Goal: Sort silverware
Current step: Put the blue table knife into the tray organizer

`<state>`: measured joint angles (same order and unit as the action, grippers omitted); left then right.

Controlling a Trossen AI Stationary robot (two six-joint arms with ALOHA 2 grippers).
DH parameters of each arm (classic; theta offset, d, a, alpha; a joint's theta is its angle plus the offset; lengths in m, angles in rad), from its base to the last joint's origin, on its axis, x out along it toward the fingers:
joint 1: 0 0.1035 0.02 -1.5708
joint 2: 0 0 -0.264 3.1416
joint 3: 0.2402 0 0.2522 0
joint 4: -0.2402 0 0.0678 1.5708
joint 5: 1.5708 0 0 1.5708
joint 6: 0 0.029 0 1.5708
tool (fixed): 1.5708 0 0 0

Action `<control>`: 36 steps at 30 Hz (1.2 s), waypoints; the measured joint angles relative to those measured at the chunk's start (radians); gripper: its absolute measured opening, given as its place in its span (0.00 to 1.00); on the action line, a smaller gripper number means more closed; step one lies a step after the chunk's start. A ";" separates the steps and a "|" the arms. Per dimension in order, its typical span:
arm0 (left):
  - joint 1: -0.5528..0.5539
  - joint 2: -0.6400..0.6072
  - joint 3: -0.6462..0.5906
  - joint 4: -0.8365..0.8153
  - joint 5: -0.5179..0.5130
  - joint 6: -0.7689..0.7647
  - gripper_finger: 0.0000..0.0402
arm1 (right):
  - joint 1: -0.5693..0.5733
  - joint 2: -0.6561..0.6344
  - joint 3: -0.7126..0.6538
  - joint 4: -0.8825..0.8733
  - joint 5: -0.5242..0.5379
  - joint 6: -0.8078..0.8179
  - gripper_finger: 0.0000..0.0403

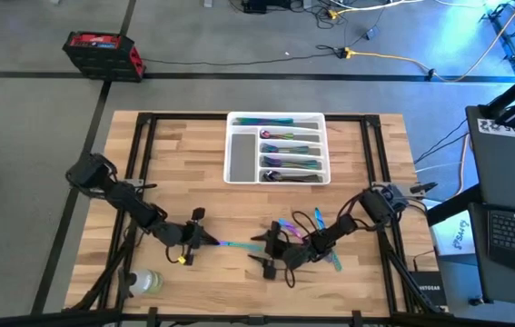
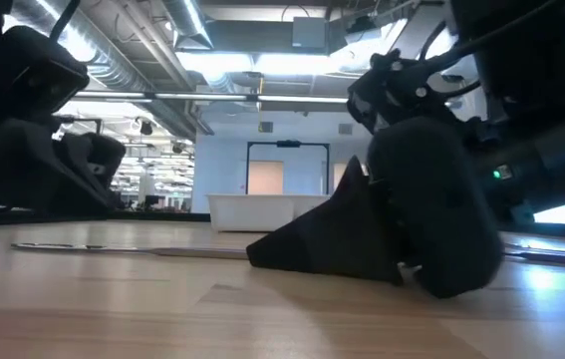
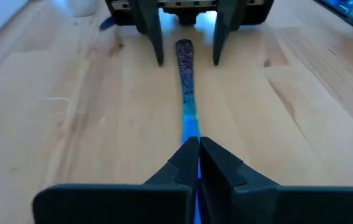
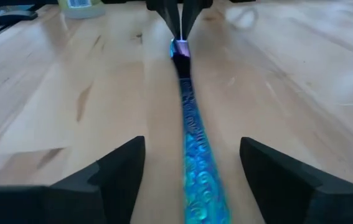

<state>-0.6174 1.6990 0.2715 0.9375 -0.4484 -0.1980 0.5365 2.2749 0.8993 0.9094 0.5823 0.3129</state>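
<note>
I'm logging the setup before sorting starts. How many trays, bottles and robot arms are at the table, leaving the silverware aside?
White compartmented tray: 1
Clear plastic bottle: 1
Dark robot arms: 2, the left arm and the right arm
Total: 4

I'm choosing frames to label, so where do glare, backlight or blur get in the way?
Low view: bright ceiling lights behind leave the right gripper a near-black shape. High view: blue glare at the top right corner. Left wrist view: the knife blurs close to the left gripper. Right wrist view: sharp.
</note>
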 joint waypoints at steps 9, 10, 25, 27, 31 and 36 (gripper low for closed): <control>0.000 0.122 0.054 0.031 0.013 -0.007 0.00 | 0.011 0.001 -0.001 -0.023 0.012 0.025 0.43; 0.000 0.128 0.053 0.046 0.005 -0.003 0.00 | 0.011 0.001 -0.001 -0.023 0.012 0.025 0.43; -0.009 0.130 0.034 0.089 0.030 -0.030 0.00 | 0.013 -0.001 0.001 -0.065 0.013 0.058 0.43; -0.009 0.131 0.033 0.129 0.032 -0.023 0.00 | 0.013 -0.001 0.001 -0.065 0.013 0.057 0.43; -0.009 0.129 0.035 0.196 0.027 -0.011 0.00 | 0.013 -0.001 0.000 -0.065 0.013 0.057 0.43; -0.009 0.129 0.034 0.194 0.003 -0.008 0.00 | 0.013 -0.001 0.000 -0.065 0.013 0.057 0.43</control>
<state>-0.6262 1.8282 0.3058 1.1314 -0.4454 -0.2058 0.5495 2.2738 0.8997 0.8440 0.5949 0.3702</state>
